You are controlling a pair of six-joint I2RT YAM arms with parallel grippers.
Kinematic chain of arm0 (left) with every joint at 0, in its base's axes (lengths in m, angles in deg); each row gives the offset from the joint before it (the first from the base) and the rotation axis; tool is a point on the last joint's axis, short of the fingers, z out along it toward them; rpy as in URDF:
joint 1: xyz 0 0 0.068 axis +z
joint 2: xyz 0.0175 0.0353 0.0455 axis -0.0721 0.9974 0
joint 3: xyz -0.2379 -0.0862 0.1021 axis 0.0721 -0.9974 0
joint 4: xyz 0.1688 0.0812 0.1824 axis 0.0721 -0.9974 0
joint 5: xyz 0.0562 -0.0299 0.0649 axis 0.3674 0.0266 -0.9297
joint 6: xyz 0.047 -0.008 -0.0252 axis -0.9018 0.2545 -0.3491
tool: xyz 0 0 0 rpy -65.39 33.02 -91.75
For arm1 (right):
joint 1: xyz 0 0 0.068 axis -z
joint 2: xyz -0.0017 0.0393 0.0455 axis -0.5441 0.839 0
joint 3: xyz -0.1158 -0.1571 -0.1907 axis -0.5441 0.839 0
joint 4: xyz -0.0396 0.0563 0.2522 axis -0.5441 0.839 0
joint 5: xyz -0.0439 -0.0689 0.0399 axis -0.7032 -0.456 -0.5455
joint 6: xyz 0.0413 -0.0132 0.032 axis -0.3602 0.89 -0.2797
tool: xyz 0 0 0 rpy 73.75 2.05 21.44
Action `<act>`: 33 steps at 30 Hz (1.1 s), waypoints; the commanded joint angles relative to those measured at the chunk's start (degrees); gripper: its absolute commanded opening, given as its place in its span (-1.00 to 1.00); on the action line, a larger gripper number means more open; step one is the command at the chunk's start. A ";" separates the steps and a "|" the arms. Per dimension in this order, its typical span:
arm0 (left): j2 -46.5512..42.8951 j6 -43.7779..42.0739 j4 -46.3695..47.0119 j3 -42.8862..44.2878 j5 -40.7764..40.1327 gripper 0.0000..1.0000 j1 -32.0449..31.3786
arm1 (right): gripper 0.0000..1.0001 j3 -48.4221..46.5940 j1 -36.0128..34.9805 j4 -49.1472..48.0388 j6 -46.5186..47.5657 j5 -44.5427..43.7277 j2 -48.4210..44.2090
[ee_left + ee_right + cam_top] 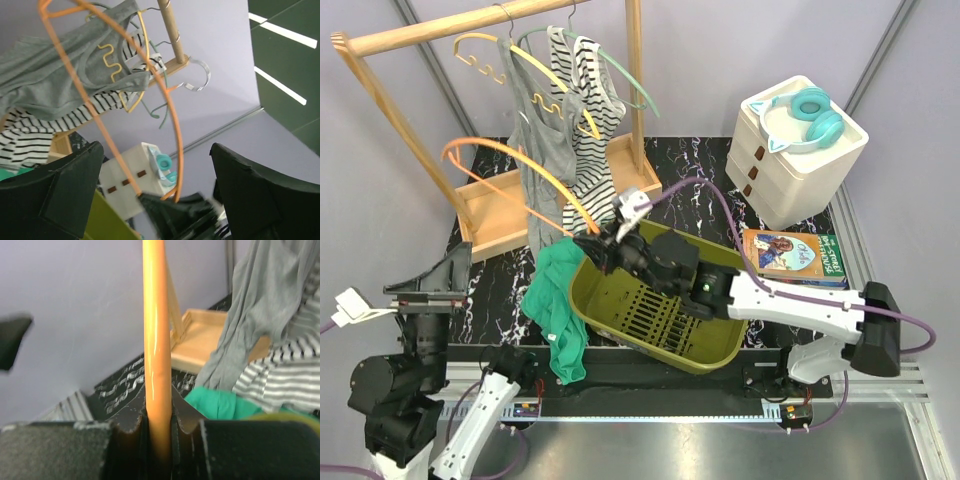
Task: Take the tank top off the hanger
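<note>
My right gripper point(592, 243) is shut on the lower end of a bare orange hanger point(510, 155), held upright over the table; the rod stands clamped between the jaws in the right wrist view point(156, 340). A green tank top point(555, 300) lies off the hanger, draped over the left rim of the olive basket point(710, 345). My left gripper point(440, 285) is open and empty at the near left, pointing up at the orange hanger point(170, 125). A grey tank top point(535, 150) and a striped one point(590, 110) hang on hangers on the wooden rack point(450, 25).
A white drawer box point(795, 160) with teal headphones point(810, 115) stands at the back right. A book point(795, 255) lies in front of it. The rack's wooden base tray point(495, 215) sits at the back left.
</note>
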 commanded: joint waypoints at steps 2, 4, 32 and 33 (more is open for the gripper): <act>-2.42 -12.30 -8.64 -3.01 2.16 0.85 -0.06 | -1.00 -22.67 4.08 8.67 3.84 -2.74 10.43; -2.59 -13.54 -10.93 -3.27 2.86 0.86 -0.06 | -1.00 -28.68 6.55 11.83 4.27 -0.54 16.15; -7.08 -21.80 -21.84 1.03 3.48 0.93 -0.06 | -1.00 -95.06 14.20 29.78 0.94 12.38 61.78; -6.90 -21.80 -21.84 1.03 3.66 0.93 -0.06 | -1.00 -95.15 14.29 28.30 0.94 12.47 61.78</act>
